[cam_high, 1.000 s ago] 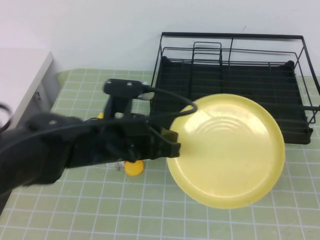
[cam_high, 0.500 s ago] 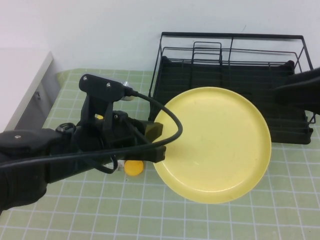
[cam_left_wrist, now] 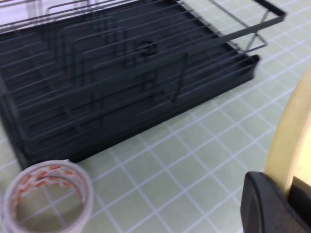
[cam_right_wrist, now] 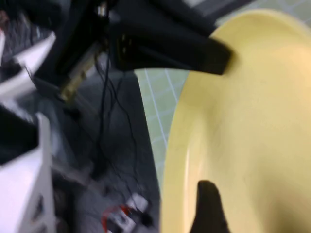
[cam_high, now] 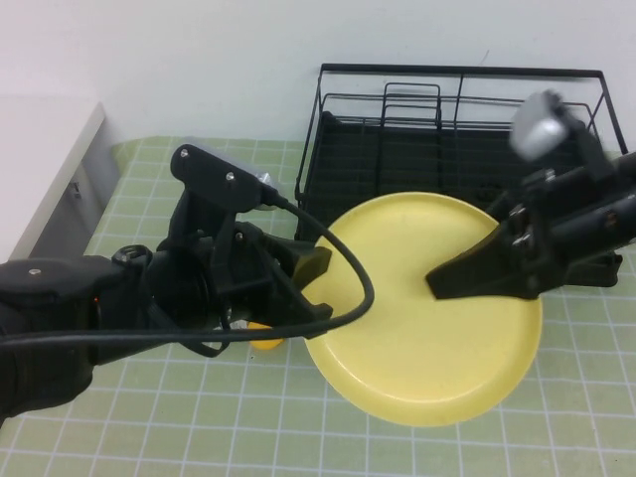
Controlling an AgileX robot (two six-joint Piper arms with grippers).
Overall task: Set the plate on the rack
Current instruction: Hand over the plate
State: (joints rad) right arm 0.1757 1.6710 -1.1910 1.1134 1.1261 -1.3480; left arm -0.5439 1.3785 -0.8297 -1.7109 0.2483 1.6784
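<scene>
Clamped on the left rim of the plate (cam_high: 427, 313), the left gripper (cam_high: 316, 288) has its black fingers closed onto the edge, one above and one below, and holds the pale-yellow disc off the table, tilted toward the camera. From the left wrist camera, one black finger pad (cam_left_wrist: 272, 204) presses against the plate's cream-coloured rim (cam_left_wrist: 291, 141). Coming in from the right, the right gripper (cam_high: 467, 276) hangs over the middle of the plate's upper face, its dark fingers drawn to a narrow point; they are open, but whether they touch the plate cannot be told. From the right wrist camera, a single dark fingertip (cam_right_wrist: 209, 208) shows against the yellow surface (cam_right_wrist: 248, 126), with the left gripper's finger (cam_right_wrist: 194, 51) reaching onto the far rim. Below the left arm, a small orange-yellow object (cam_high: 264, 334) peeks out on the green checked mat (cam_high: 149, 437). Near the front edge of the rack (cam_left_wrist: 121, 77) a roll of clear tape (cam_left_wrist: 46, 196) with red printing, too blurred to read, lies on the mat. Farther back, the large black wire rack (cam_high: 457, 149) stands against the white wall, behind the lifted plate.
</scene>
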